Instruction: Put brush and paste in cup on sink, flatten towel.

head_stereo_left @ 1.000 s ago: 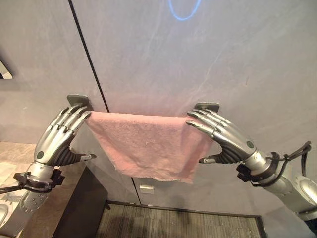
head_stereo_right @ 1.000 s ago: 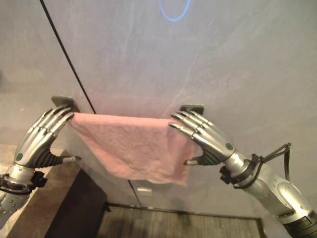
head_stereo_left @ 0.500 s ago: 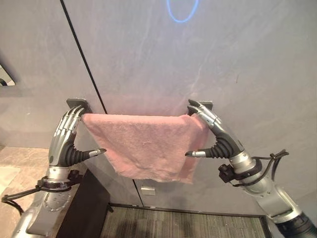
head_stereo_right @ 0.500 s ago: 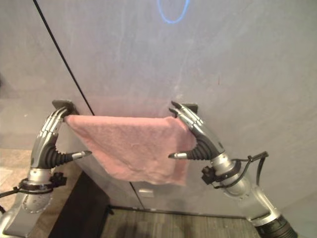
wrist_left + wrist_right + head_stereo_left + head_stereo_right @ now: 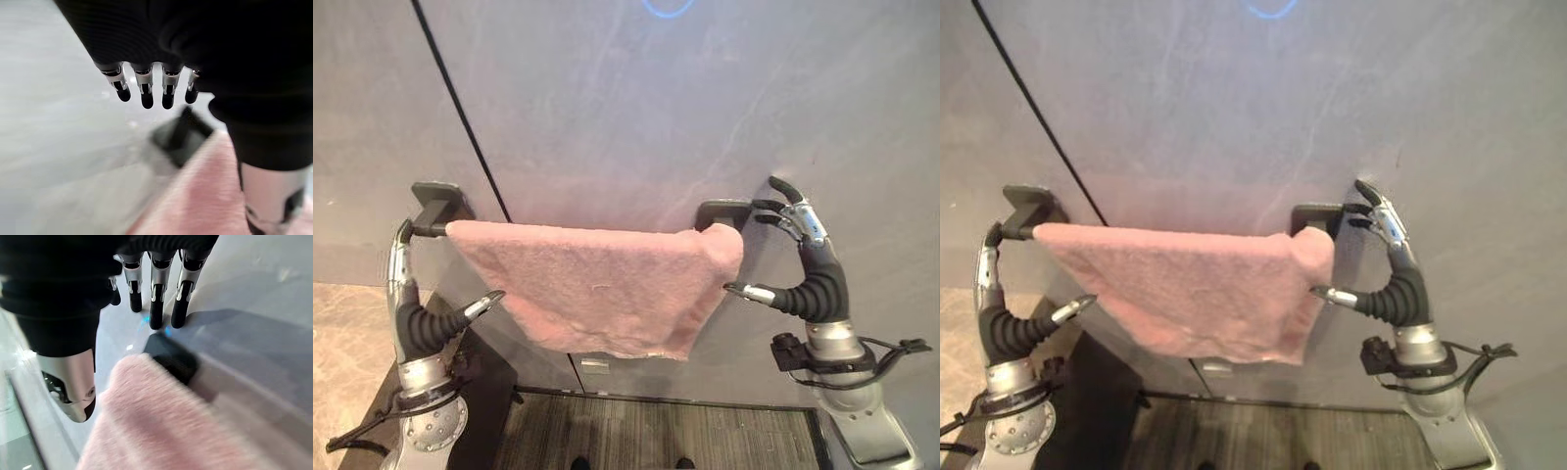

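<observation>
Pink terry towel (image 5: 607, 289) hangs over a wall rail between two dark metal brackets (image 5: 435, 204), lower hem uneven. Left hand (image 5: 411, 318) at the towel's left end, right hand (image 5: 808, 269) just past its right end; both spread wide, holding nothing. Likely soft, light, limp; best pinched at the top corners.

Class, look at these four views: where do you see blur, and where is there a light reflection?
Left wrist view: the pink towel and dark bracket are soft, while the left hand fingers are sharper. Right wrist view: the towel looks smeared, and a small blue glint sits by the right hand. Left eye view: a blue ring of light reflects on the wall.
</observation>
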`<state>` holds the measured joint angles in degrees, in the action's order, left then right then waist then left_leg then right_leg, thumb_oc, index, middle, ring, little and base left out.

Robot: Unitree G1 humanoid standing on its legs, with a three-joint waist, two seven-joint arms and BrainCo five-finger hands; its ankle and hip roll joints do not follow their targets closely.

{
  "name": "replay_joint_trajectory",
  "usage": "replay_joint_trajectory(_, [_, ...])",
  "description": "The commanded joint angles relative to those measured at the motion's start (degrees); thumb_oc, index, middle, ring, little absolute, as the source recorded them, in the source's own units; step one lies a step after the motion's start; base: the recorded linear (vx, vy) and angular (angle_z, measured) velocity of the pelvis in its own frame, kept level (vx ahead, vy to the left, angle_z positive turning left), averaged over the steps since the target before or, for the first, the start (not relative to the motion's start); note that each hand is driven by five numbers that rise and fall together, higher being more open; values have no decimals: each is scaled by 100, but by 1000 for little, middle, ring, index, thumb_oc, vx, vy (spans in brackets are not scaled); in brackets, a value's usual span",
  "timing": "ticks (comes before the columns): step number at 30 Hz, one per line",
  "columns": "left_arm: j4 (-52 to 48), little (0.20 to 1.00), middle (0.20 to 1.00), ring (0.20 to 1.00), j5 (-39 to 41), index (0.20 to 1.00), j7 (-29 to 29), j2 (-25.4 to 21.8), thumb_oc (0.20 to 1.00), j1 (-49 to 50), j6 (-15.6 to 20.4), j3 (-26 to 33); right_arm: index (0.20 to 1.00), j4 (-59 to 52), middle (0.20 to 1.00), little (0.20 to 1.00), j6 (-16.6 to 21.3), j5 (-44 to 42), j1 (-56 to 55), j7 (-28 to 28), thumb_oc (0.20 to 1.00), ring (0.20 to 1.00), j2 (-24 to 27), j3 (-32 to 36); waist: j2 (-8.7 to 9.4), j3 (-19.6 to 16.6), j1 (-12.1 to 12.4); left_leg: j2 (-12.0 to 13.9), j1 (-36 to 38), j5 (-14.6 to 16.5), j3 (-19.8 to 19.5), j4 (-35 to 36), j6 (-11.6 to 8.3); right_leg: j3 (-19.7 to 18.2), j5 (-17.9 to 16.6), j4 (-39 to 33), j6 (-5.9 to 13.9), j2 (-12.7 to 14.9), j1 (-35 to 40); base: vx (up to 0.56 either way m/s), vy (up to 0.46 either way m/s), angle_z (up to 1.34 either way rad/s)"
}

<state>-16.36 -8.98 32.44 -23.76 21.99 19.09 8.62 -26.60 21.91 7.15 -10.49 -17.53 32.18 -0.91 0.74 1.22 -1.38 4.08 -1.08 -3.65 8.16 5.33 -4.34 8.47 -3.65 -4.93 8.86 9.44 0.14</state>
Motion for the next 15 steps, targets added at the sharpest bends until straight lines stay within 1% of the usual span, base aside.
replay_joint_trajectory(1, [119,1000,1000,1000,890,1000,-335,5,1000,35,284,160,1000,576,1000,1000,-305,-575,-151,-132,1000,1000,-205,367,116,48,-64,386,68,97,-98,-33,-274,31,-185,-7,283,357,-141,0,0,0])
replay_joint_trajectory(2, [253,1000,1000,1000,1204,1000,-423,135,1000,83,272,80,1000,802,1000,1000,-340,-722,-251,-151,1000,1000,-338,417,115,70,-73,379,57,90,-99,-33,-268,39,-192,-7,282,364,-150,-8,-5,4])
replay_joint_trajectory(3, [314,1000,1000,1000,1329,1000,-538,141,1000,143,254,76,1000,925,1000,1000,-351,-787,-319,-156,1000,1000,-378,474,110,76,-72,378,47,89,-103,-33,-265,45,-192,-7,283,368,-153,-15,-10,3])
replay_joint_trajectory(4, [520,1000,1000,1000,1503,1000,-697,210,1000,204,170,-27,1000,1175,1000,1000,-443,-861,-385,-152,1000,1000,-466,492,107,88,-80,374,38,82,-104,-33,-257,56,-196,-7,281,369,-160,0,0,0])
replay_joint_trajectory(5, [621,1000,1000,1000,1607,1000,-779,242,1000,260,121,-67,1000,1306,1000,1000,-431,-1014,-439,-141,1000,1000,-556,512,104,92,-83,374,25,79,-112,-33,-253,69,-196,-7,280,370,-165,0,0,0])
replay_joint_trajectory(6, [897,1000,1000,1000,1722,1000,-920,270,1000,308,42,-199,1000,1576,1000,1000,-484,-1218,-490,-113,1000,1000,-672,509,99,110,-95,371,14,67,-117,-33,-244,70,-207,-7,279,374,-176,-25,-12,4])
replay_joint_trajectory(7, [1233,1000,1000,1000,1925,1000,-1198,256,1000,314,-65,-426,1000,2023,1000,1000,-608,-1323,-533,-77,1000,1000,-750,463,96,122,-109,370,0,59,-118,-33,-236,72,-213,-7,282,375,-185,-28,-10,6])
replay_joint_trajectory(9, [1761,1000,1000,1000,1988,1000,-1466,210,1000,278,-221,-751,1000,2835,1000,1000,-751,-1349,-509,2,1000,1000,-788,306,99,135,-130,371,-6,47,-114,-33,-227,62,-225,-7,283,375,-191,-10,-6,3])
replay_joint_trajectory(10, [1789,1000,1000,1000,1993,1000,-1469,210,1000,259,-204,-756,1000,2867,1000,1000,-732,-1346,-488,-3,1000,1000,-786,301,97,138,-128,372,-6,50,-114,-33,-228,62,-223,-7,284,374,-191,0,0,0])
replay_joint_trajectory(11, [2014,1000,1000,1000,2000,1000,-1600,196,1000,222,-248,-846,1000,3141,1000,1000,-803,-1410,-455,47,1000,1000,-805,205,100,144,-134,374,-6,46,-107,-33,-230,58,-227,-7,284,373,-195,0,0,0])
replay_joint_trajectory(12, [2695,1000,1000,1000,2058,1000,-1850,206,1000,79,-424,-1132,1000,4020,1000,1000,-1027,-1614,-352,270,1000,1000,-865,-31,110,147,-147,369,-9,40,-104,-33,-225,39,-242,-7,284,369,-207,0,0,0])
replay_joint_trajectory(13, [3137,1000,1000,1000,2067,1000,-2016,247,1000,-19,-519,-1201,1000,4723,1000,1000,-1205,-1788,-206,591,1000,1000,-857,-318,114,167,-133,376,20,54,-96,-33,-235,26,-232,-7,277,360,-186,0,0,0])
replay_joint_trajectory(14, [3147,1000,1000,1000,2067,1000,-2016,250,1000,-33,-512,-1196,1000,4741,1000,1000,-1194,-1791,-185,592,1000,1000,-858,-322,118,161,-140,370,-6,35,-99,-33,-232,25,-247,-7,276,366,-210,0,0,0])
replay_joint_trajectory(15, [3774,1000,1000,1000,2129,1000,-2185,363,1000,-205,-735,-1306,1000,5370,1000,1000,-1410,-2242,-48,832,1000,1000,-938,-550,125,169,-121,379,17,31,-100,-33,-241,27,-242,-7,273,360,-192,0,0,0])
